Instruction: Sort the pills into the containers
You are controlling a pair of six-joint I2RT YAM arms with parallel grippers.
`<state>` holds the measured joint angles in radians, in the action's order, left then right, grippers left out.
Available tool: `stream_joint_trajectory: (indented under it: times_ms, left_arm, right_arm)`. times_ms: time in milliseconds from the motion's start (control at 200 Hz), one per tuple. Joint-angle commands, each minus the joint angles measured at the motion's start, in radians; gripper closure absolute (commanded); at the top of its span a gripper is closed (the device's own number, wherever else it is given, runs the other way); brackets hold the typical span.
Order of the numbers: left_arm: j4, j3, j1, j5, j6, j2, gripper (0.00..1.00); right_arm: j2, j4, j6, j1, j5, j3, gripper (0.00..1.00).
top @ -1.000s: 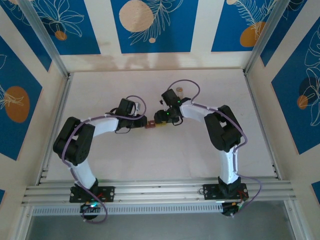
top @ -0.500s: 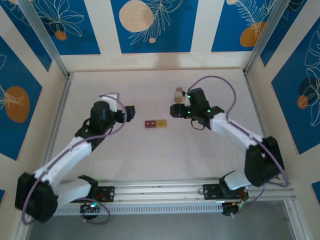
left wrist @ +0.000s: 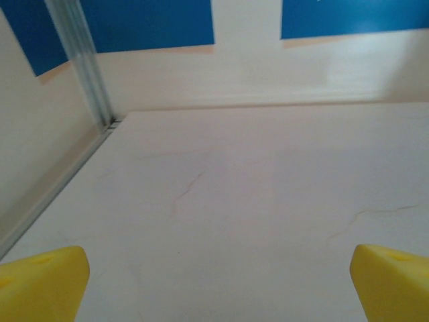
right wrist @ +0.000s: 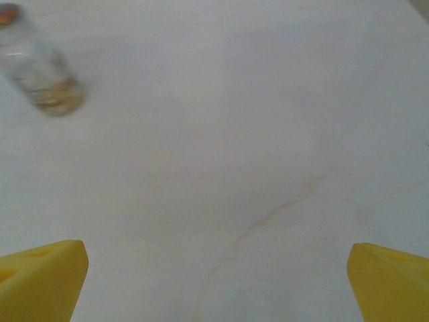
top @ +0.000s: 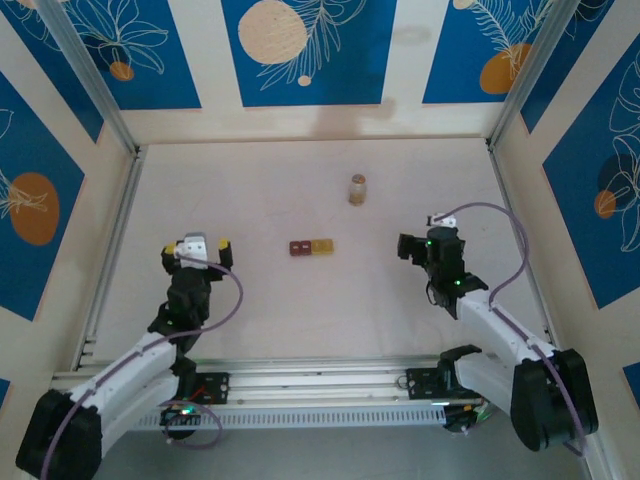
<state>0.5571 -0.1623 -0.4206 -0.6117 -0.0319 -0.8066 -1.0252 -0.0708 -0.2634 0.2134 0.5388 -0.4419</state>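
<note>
The containers (top: pixel 311 247) are two tiny joined boxes, dark red (top: pixel 299 248) on the left and yellow (top: pixel 322 246) on the right, at the table's middle. My left gripper (top: pixel 196 247) is well to their left. It stands open in the left wrist view (left wrist: pixel 214 288), with only bare table between its yellow fingertips (left wrist: pixel 41 283). My right gripper (top: pixel 412 247) is to their right, also open (right wrist: pixel 214 285), with nothing between its fingertips (right wrist: pixel 391 282). A small glass bottle (top: pixel 357 189) with tan contents stands behind the boxes, blurred (right wrist: pixel 41 70) in the right wrist view. I cannot make out any loose pills.
White walls with blue panels enclose the table. A metal rail (left wrist: pixel 80 64) runs up the far left corner. The aluminium frame (top: pixel 320 380) carrying both arm bases lies along the near edge.
Both arms have pulled back from the containers, the left going left and the right going right. Both grippers have opened wide.
</note>
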Motion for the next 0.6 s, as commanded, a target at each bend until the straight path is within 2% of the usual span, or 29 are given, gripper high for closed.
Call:
stream_joint_trajectory:
  times_ms: [0,95,125,215,285,445,510,550,595]
  left_arm:
    - [0.171,0.014,0.012,-0.097,0.084,-0.087,0.00]
    - [0.219,0.010,0.021,-0.103,0.092,-0.191,0.00]
    - [0.234,0.013,0.024,-0.102,0.089,-0.228,0.00]
    - [0.327,0.011,0.028,-0.104,0.119,-0.337,0.00]
    - [0.299,-0.016,0.033,-0.071,0.124,-0.364,0.00]
    - [0.260,-0.109,0.054,-0.040,0.145,-0.479,0.01]
    - [0.313,-0.132,0.059,-0.016,0.175,-0.538,0.00]
    - [0.358,-0.137,0.061,-0.002,0.193,-0.571,0.00]
    - [0.413,-0.137,0.067,0.021,0.207,-0.601,0.00]
  right_arm:
    - [-0.060,-0.122,-0.030,-0.085,-0.040,0.005,0.01]
    - [-0.183,-0.228,-0.106,-0.193,-0.125,0.027,0.01]
    - [-0.208,-0.146,-0.128,-0.220,-0.144,-0.020,0.01]
    - [-0.278,-0.174,-0.133,-0.269,-0.172,-0.060,0.01]
    - [-0.314,-0.230,-0.123,-0.292,-0.172,-0.071,0.01]
    - [-0.373,-0.373,-0.102,-0.301,-0.160,-0.069,0.01]
    - [-0.405,-0.485,-0.080,-0.287,-0.136,-0.047,0.01]
    - [-0.393,-0.446,-0.061,-0.269,-0.127,-0.053,0.01]
    - [-0.397,-0.545,-0.012,-0.243,-0.133,-0.016,0.01]
